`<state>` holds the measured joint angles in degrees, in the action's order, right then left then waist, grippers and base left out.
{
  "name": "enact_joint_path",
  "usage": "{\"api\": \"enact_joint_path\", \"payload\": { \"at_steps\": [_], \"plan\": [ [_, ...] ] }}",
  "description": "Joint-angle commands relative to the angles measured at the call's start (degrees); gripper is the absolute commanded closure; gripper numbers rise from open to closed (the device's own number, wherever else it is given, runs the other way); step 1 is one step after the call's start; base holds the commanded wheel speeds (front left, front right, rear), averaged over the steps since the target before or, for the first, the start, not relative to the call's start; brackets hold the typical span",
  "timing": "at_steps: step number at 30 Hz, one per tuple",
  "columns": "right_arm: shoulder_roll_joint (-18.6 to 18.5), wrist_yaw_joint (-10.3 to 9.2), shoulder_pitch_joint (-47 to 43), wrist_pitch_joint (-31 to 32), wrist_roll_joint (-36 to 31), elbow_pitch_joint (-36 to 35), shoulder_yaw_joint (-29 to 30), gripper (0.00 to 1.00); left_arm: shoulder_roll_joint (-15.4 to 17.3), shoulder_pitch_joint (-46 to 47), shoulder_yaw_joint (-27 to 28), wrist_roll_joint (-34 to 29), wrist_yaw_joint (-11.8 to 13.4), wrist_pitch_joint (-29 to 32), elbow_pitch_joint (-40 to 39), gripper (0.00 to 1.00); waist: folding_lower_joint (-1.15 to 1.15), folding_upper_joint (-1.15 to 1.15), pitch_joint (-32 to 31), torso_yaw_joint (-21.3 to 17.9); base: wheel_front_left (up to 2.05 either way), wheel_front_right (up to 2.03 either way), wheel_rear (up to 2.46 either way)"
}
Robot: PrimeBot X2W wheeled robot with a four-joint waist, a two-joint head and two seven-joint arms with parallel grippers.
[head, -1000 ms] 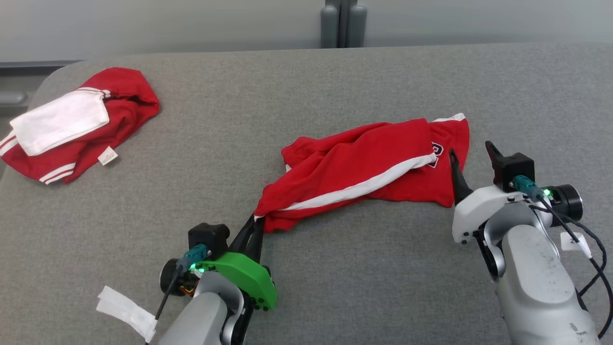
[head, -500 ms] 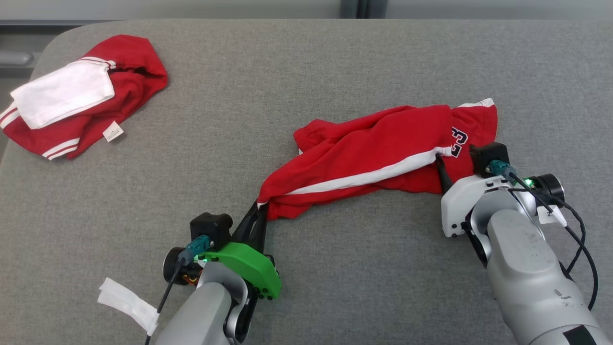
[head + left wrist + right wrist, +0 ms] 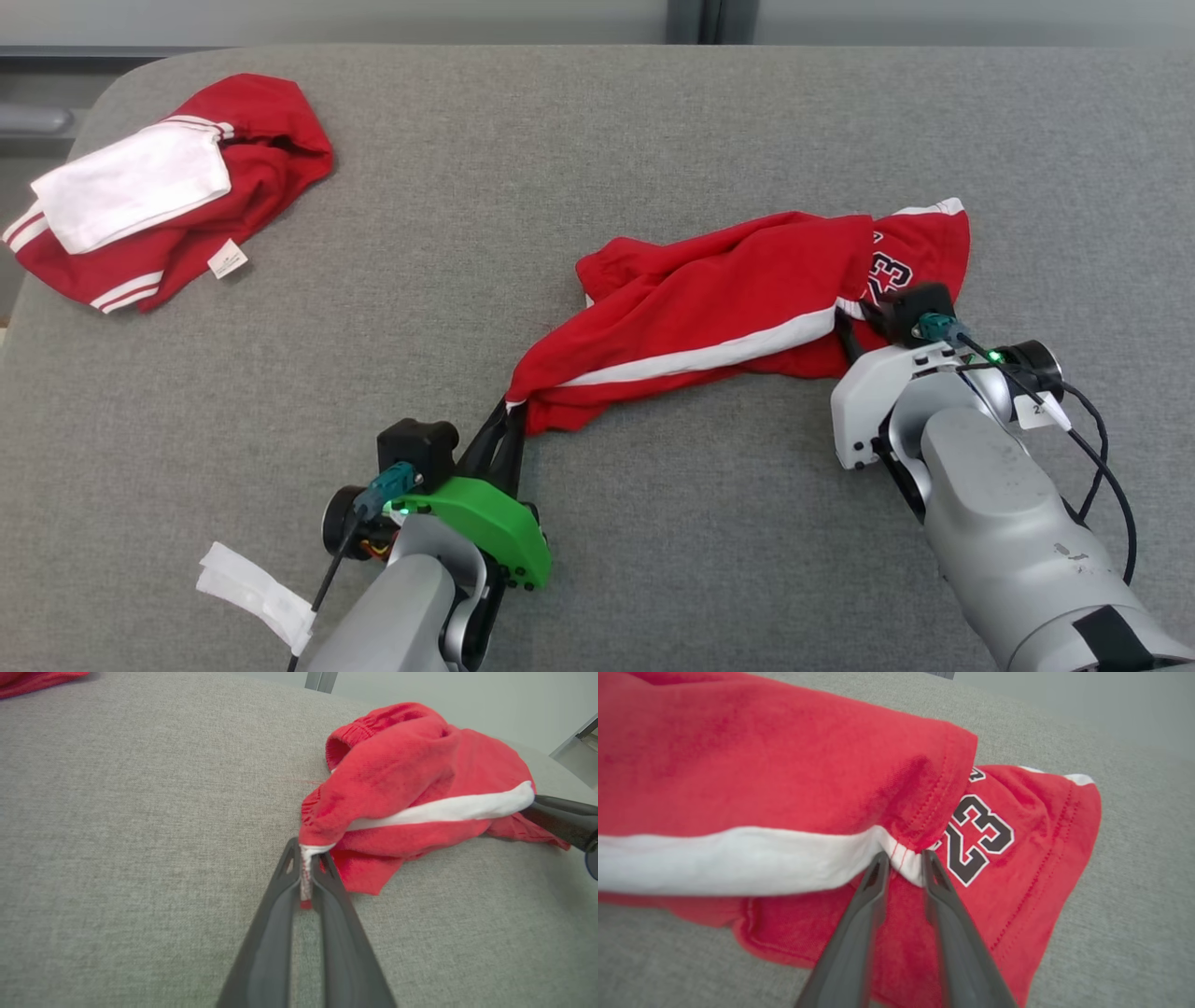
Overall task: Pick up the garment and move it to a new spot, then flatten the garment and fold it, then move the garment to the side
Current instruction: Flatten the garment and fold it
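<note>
Garment (image 3: 709,317) is a pair of red shorts, and each end of its white side stripe (image 3: 738,858) has a gripper on it.

The left gripper (image 3: 306,858) has its fingers pressed together on the corner where the stripe runs out. A bit of white and red hem is trapped between the tips, so that end looks properly grasped.

The right gripper (image 3: 903,858) has its two fingers on either side of the hem at the stripe's other end, just beside the 23 print (image 3: 978,833). There's cloth between the tips, but there's also a narrow gap, and I honestly can't tell if it has bitten down or is only bracketing the hem.

Working outward, the shorts lie bunched in a long diagonal heap across the middle of the grey padded table (image 3: 653,560), doubled over themselves. Nothing about them is flat or folded yet. A second red and white heap (image 3: 159,215) sits at the far left corner, well apart.

My read is that we're in the first step, getting a two-point hold so the shorts can be lifted and carried to a new spot. Next, the right side needs a firm pinch on that hem. Then both arms should rise together and keep the stripe stretched between them. They shouldn't pull so hard that the small corner slips out of the left fingers.
</note>
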<state>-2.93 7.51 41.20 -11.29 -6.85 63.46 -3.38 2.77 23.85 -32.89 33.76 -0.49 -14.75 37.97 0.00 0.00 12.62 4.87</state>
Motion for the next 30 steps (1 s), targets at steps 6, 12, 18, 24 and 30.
{"api": "enact_joint_path", "payload": {
  "at_steps": [6,12,18,24,30],
  "plan": [
    [-0.04,-0.04,1.14,-1.95,1.49,1.74,-1.17,0.97,0.24,0.48,0.04,0.32,0.15,-0.44,0.59,1.00,0.00,0.00,-0.61,-0.09,0.00,0.00,0.00],
    [-0.04,-0.04,-0.37,-3.54,2.17,0.19,-1.31,1.00,0.75,-0.51,0.97,0.02,0.52,-0.56,-0.24,1.00,0.00,0.00,-2.58,-1.30,0.00,0.00,0.00],
    [-0.02,-0.04,-2.84,-3.93,3.58,-7.22,-1.47,1.00,1.83,-1.19,3.92,-1.46,1.67,-0.46,-5.21,1.00,0.00,0.00,-5.39,-3.24,0.00,0.00,0.00],
    [-1.17,-0.04,-8.91,-3.96,6.09,-22.59,-2.70,1.00,3.54,-2.53,7.04,-4.21,2.70,-0.40,-14.30,1.00,0.00,0.00,-9.66,-5.43,0.00,0.00,0.00],
    [-3.70,-0.04,-17.27,-3.86,8.81,-41.54,-1.68,1.00,5.64,-5.02,8.97,-6.15,4.43,-0.40,-27.41,1.00,0.00,0.00,-14.41,-7.20,0.00,0.00,0.00]
  ]
}}
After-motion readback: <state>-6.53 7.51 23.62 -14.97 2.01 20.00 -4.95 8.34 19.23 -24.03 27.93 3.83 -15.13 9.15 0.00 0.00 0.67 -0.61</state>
